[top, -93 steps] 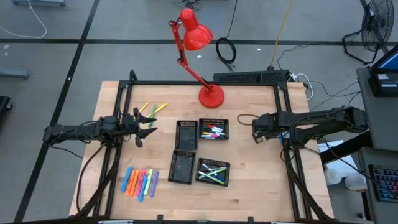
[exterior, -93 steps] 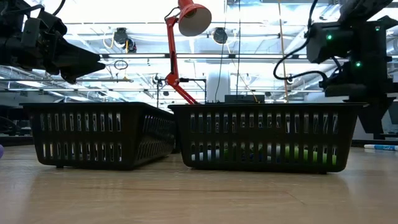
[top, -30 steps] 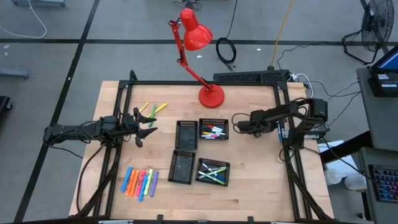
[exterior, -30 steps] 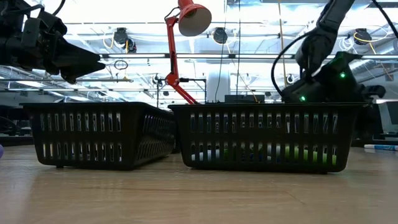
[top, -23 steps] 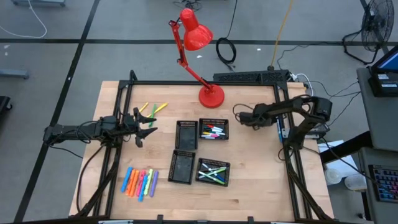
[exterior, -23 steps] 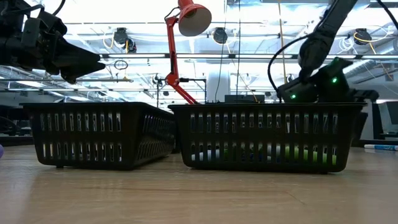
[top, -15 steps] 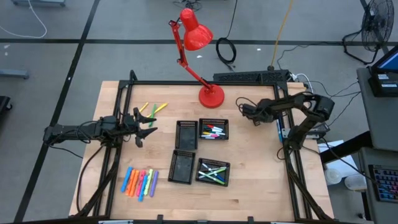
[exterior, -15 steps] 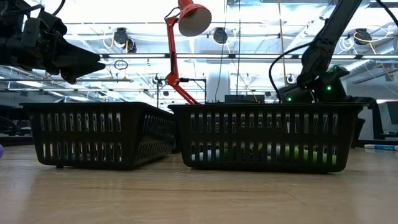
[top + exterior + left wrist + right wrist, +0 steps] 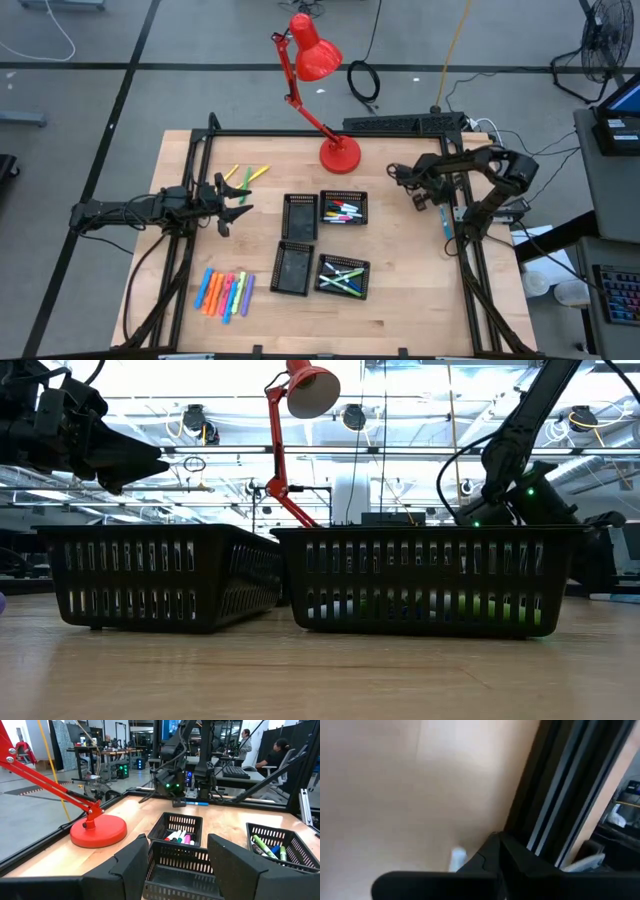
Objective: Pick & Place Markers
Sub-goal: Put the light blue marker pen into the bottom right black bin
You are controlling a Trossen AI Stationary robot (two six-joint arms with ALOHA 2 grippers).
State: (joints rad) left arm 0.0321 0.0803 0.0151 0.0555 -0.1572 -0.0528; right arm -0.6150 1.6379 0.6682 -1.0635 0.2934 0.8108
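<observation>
Slim neon markers (image 9: 225, 293) in orange, pink, yellow and purple, fanned side by side on the wooden counter (image 9: 400, 270). More inside two black mesh trays (image 9: 343, 208). Left end effector (image 9: 232, 203) spread wide and empty; right end effector (image 9: 419, 197) clamped shut, nothing gripped.

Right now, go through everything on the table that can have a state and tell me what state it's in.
Left claw: open, empty, held above the table.
Right claw: shut, holding nothing visible.
Two left black mesh rectangular trays: empty.
Two right black mesh trays: holding markers.
Neon highlighters: loose in a row on the wood.
Red desk lamp: standing upright.
</observation>
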